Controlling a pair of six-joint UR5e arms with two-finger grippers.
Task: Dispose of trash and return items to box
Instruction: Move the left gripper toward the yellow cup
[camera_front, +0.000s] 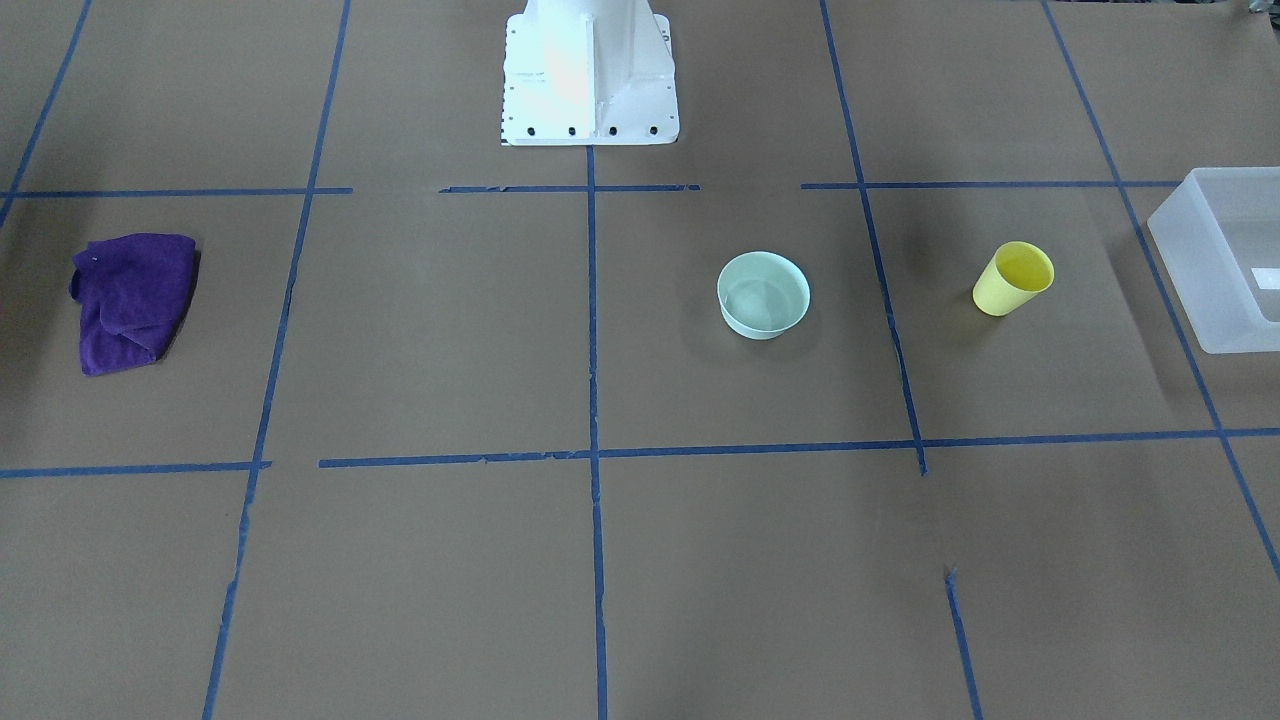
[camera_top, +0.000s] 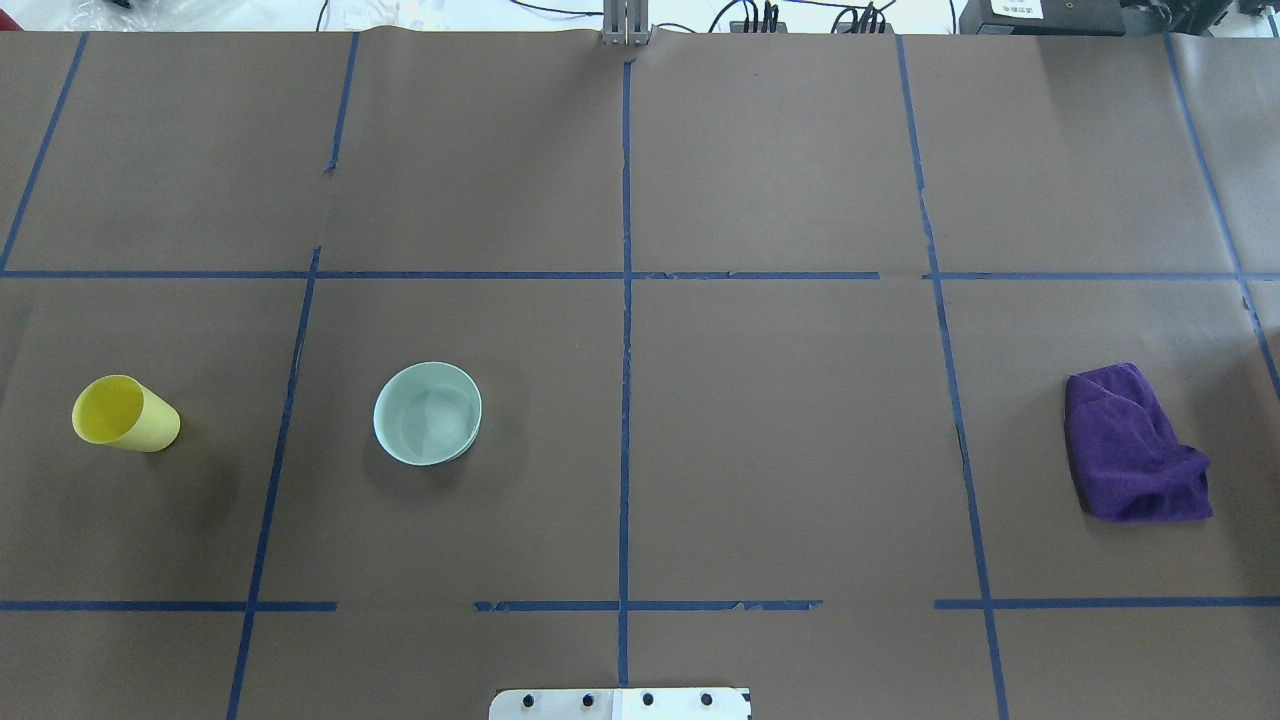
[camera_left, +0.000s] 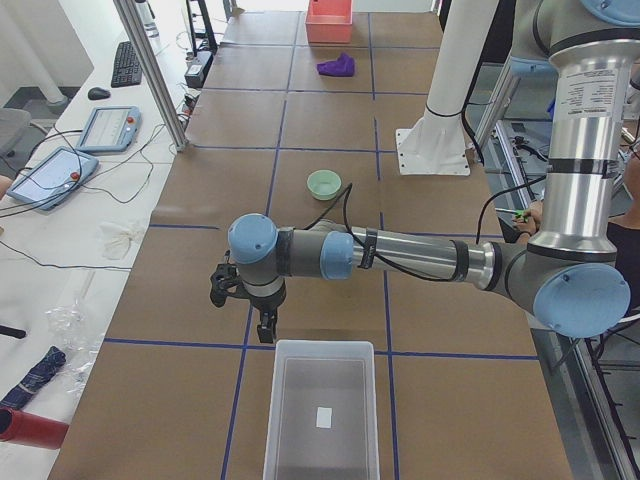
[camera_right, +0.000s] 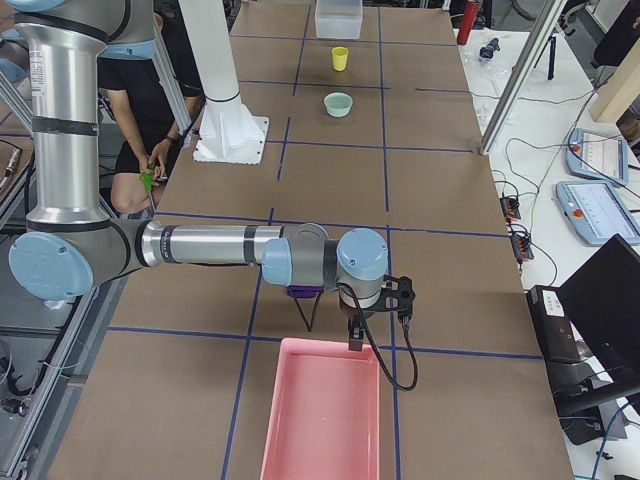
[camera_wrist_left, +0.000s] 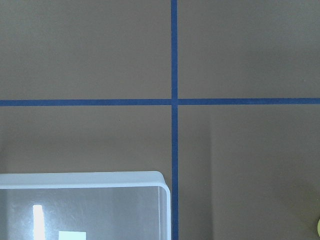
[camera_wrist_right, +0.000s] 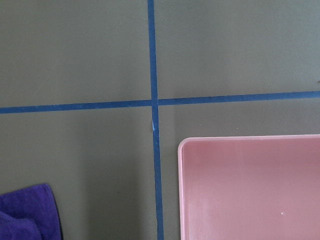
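Two arms share this counter (camera_front: 450, 330). Read from the robot's left end outward, the box (camera_left: 320, 344) comes first, empty but for its white label. Just beyond its far rim hangs the left tool (camera_left: 267, 328), pointing down. It is seen only from the side, so I cannot tell how far apart its jaws stand, but it has hold of nothing. Next, near the box but apart from it, stands the yellow cup (camera_front: 1013, 279), apparently upright with its wide mouth up. The pale green bowl (camera_front: 763, 295) sits well apart beyond it. The likely step is fetching the cup with the left arm. To do it well, come straight down and take one wall of the rim in the tool. Close gently, since so light a cup could tip or skid, then lift clear of the box wall and release low inside. Farthest lie the purple cloth (camera_front: 132, 300), the right tool (camera_right: 357, 335), its opening equally unreadable, and the pink bin (camera_right: 325, 410).
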